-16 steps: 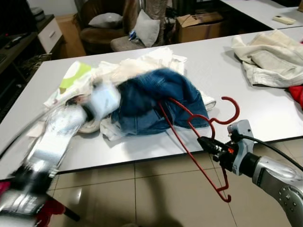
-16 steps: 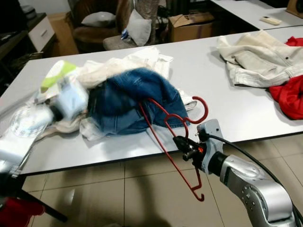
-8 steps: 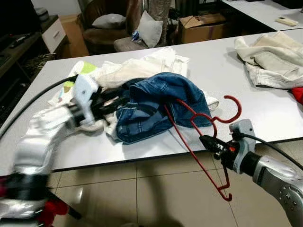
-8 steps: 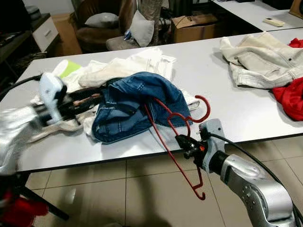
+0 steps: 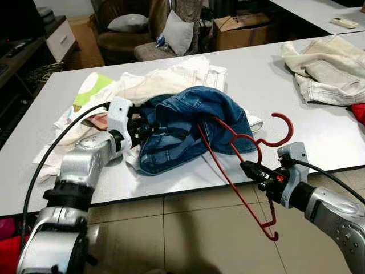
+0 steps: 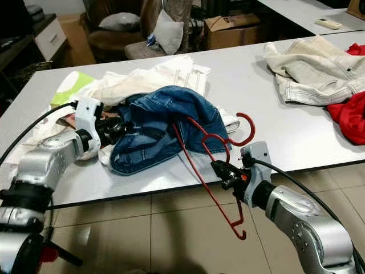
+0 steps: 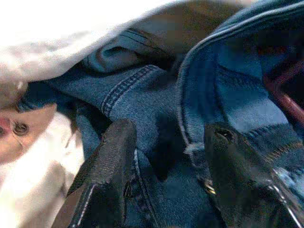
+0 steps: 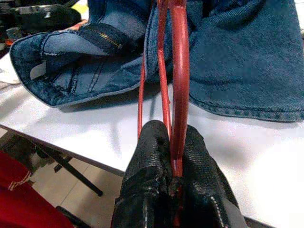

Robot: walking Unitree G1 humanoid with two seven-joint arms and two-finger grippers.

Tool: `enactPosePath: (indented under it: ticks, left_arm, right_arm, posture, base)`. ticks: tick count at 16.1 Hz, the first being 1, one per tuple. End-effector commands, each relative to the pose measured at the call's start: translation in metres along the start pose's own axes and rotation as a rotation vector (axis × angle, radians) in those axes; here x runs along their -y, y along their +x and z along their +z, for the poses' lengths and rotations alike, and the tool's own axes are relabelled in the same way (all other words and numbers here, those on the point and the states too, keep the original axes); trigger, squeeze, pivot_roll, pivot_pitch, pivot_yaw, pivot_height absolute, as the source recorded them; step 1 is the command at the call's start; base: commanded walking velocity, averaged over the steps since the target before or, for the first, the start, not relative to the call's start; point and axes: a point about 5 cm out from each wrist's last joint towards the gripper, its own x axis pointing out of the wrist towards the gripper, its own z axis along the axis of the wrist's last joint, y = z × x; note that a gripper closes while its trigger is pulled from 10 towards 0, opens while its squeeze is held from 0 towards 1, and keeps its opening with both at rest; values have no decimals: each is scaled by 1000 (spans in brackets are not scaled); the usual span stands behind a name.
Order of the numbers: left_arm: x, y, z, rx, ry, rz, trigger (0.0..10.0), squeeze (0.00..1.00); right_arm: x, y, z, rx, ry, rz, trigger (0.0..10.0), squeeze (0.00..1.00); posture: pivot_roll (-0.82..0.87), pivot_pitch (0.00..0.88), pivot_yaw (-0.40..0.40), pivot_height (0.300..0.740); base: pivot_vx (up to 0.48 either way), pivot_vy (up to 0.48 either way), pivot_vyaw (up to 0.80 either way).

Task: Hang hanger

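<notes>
The right gripper (image 5: 246, 168) is clamped tight on the red hanger (image 5: 239, 149), pinching its wire just off the tabletop's (image 5: 296, 123) near edge; the hanger's hook curls up over the tabletop beside it, one end dangles below the edge toward the floor, and the other arm runs away from the gripper, up and in under the jeans (image 5: 188, 123); so its long axis points straight from that gripper into the denim. The left gripper (image 7: 166, 156) sits at the jeans' left end, toward the tabletop's left edge, fingers (image 7: 111, 156) spread with a fold of denim between them, not yet closed. My read: the jeans lie between the two grippers, the left nearer the waistband, the right already holding the hanger; the cloth must open toward the hanger's buried arm.
</notes>
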Motion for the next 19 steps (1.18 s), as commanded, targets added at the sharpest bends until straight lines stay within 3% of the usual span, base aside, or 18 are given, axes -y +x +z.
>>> enactPosePath:
  ticks: [1, 4, 8, 11, 12, 13, 14, 17, 19]
  left_arm:
    - [-4, 0, 3, 20, -95, -7, 10000, 0]
    - [2, 4, 0, 22, -277, -117, 10000, 0]
    - [15, 8, -20, -112, -387, -238, 10000, 0]
    - [19, 10, -21, -124, -444, -270, 10000, 0]
    - [21, 10, -18, -115, -463, -299, 4157, 0]
    - [25, 10, -18, -119, -440, -322, 1373, 0]
    - [29, 10, -18, -123, -396, -353, 78, 0]
    - [36, 8, -20, -101, -347, -388, 0, 0]
    - [37, 8, -20, -87, -368, -382, 0, 0]
  right_arm:
    - [-2, -3, 7, 38, -8, -2, 10000, 0]
    - [-1, -3, 6, 41, -5, -7, 10000, 0]
    - [0, -3, 8, 43, -6, -3, 10000, 0]
    - [-1, -2, 9, 45, -10, 0, 10000, 0]
    - [-1, -3, 9, 45, -10, 0, 10000, 0]
    - [-1, -3, 9, 45, -10, -1, 10000, 0]
    - [-1, -3, 9, 45, -10, -2, 10000, 0]
    - [0, -3, 8, 44, -9, -3, 10000, 0]
    - [-1, -3, 7, 43, -8, -1, 10000, 0]
  posture:
    - [-159, 0, 153, 740]
    - [-160, 0, 154, 740]
    - [-154, 0, 149, 740]
    - [-154, 0, 149, 740]
    - [-156, 0, 149, 740]
    - [-156, 0, 149, 740]
    - [-155, 0, 149, 740]
    - [-154, 0, 150, 740]
    - [-154, 0, 150, 740]
  base:
    - [0, 0, 0]
    - [0, 0, 0]
    - [0, 0, 0]
    - [0, 0, 0]
    - [0, 0, 0]
    - [0, 0, 0]
    - [0, 0, 0]
    - [0, 0, 0]
    - [0, 0, 0]
